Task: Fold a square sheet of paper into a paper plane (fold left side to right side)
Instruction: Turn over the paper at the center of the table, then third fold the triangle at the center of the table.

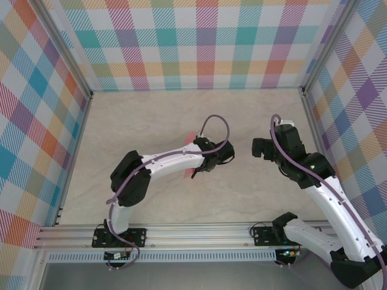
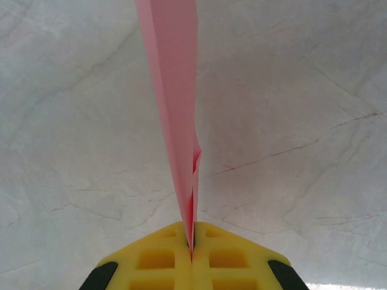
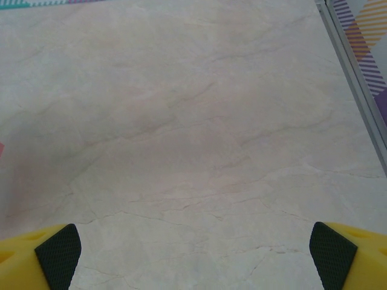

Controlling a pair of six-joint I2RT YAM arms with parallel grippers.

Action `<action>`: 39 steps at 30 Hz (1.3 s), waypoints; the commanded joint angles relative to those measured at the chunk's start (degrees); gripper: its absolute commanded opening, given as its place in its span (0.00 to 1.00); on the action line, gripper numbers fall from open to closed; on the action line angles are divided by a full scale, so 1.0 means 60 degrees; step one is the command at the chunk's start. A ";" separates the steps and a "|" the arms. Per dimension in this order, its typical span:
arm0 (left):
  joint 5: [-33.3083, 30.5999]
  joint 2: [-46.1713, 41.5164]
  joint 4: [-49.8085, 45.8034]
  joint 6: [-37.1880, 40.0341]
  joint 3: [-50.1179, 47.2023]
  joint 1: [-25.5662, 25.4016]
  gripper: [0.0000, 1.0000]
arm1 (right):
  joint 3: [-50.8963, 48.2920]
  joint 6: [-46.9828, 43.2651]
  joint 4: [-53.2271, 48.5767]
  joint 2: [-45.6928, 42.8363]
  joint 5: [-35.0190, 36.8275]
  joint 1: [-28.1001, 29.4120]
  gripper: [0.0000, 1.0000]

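Clamping the paper plane by its near end, the left pincer has its yellow fingers pressed together on the pink folds, which stretch away edge-on with the marbled desk behind. From above, pink paper peeks out on both sides of that pincer near mid-desk; its full shape is hard to judge. The right pincer hangs near it, spread wide, grasping nothing.
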 commanded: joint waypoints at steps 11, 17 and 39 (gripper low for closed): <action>0.1843 0.1718 -0.0441 0.0253 0.1636 -0.0036 0.10 | -0.0333 -0.0248 -0.0271 -0.0055 0.0352 0.0011 1.00; 0.2820 0.2166 -0.0240 0.0482 0.2135 0.0138 0.16 | -0.0318 -0.0239 -0.0521 -0.0036 0.0385 0.0003 1.00; 0.8797 -0.5072 0.6896 0.0249 -0.5421 0.4059 0.74 | -0.0711 0.0900 0.3161 0.2726 -0.6446 -0.0005 0.93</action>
